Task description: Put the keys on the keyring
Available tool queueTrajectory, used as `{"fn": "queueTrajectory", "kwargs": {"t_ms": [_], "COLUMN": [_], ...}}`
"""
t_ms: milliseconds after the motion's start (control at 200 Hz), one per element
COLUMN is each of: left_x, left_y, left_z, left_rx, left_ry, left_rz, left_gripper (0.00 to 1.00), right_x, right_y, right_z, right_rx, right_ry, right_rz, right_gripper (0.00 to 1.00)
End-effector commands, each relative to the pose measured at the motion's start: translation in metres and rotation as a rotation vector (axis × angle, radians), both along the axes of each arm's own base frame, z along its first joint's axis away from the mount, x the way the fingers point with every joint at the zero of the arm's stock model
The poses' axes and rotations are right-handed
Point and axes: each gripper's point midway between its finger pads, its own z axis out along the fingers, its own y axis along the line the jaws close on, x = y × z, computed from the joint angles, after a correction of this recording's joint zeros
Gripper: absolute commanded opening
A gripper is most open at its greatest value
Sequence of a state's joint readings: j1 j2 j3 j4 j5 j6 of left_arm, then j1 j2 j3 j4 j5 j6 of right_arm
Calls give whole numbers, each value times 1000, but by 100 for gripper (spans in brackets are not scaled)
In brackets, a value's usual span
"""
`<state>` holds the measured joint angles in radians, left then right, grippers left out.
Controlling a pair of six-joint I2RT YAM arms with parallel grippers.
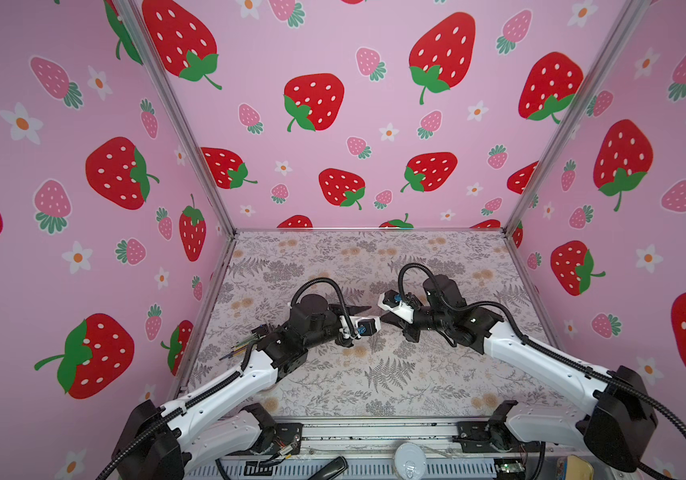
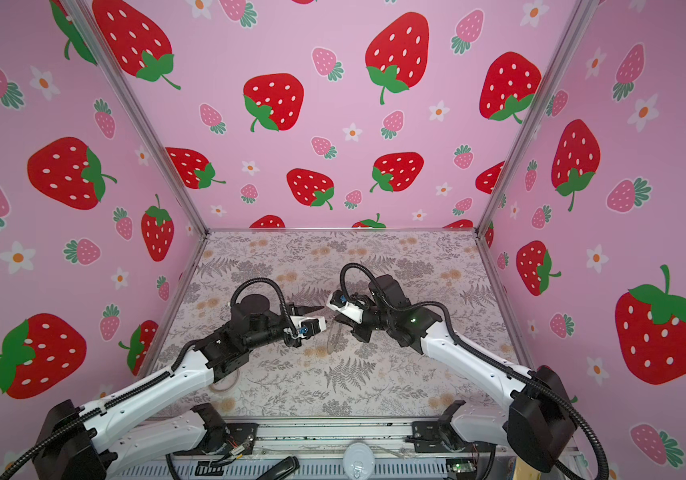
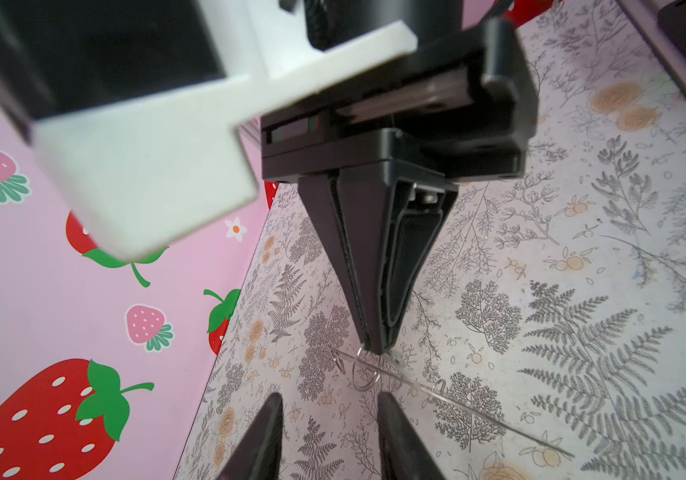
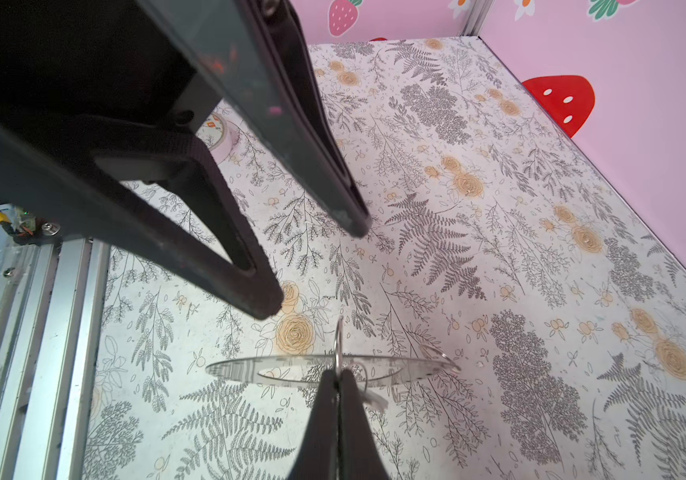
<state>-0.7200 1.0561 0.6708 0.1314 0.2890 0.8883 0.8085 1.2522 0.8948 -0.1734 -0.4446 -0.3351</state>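
Fern-print worktop (image 1: pixel 374 386), strawberry walls (image 1: pixel 83 124) on three sides. Tape roll (image 4: pixel 220 134) near left on worktop; white disc (image 1: pixel 408 457) by near rail (image 1: pixel 374 432).

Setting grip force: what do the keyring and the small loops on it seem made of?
The keyring: thin, glossy, apparently see-through, fern print showing through; likely clear plastic, possibly polished metal. The small loops: thin silvery wire with bright glints, probably metal.

keyring (image 4: pixel 233 369): thin greyish ring disc, large central hole, held aloft at its rim, wire loops (image 4: pixel 441 353) threaded at rim; key (image 4: pixel 376 401): tiny silvery piece, hung beside held spot
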Motion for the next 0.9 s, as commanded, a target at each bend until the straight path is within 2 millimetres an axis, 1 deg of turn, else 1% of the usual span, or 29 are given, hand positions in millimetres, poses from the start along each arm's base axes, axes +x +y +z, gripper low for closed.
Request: {"fn": "queueTrajectory", "kwargs": {"t_ms": [0, 170, 450, 600, 700, 845, 895], "left_x": [3, 4, 4, 6, 8, 10, 11], "left_y": [-3, -11, -19, -21, -22, -25, -24], "left_z": [6, -1, 2, -2, -4, -7, -10], "left_rx": [38, 63, 57, 67, 73, 79, 84], "left_ry": [-46, -5, -2, 6, 14, 41, 49], "left_rz": [6, -2, -5, 0, 5, 13, 16], "left_gripper": [38, 34, 28, 26, 23, 22, 19], "right_x": [-2, -4, -7, -8, -8, -11, -11], "right_y": [4, 6, 6, 7, 7, 7, 7], "right_z": [12, 14, 13, 18, 18, 18, 18], "right_rx": [19, 25, 25, 39, 40, 38, 38], "right_ry": [-14, -25, -24, -35, -36, -45, -52], "right_rz": [27, 34, 36, 40, 43, 53, 57], "right_gripper": [2, 2, 2, 2, 2, 2, 2]}}
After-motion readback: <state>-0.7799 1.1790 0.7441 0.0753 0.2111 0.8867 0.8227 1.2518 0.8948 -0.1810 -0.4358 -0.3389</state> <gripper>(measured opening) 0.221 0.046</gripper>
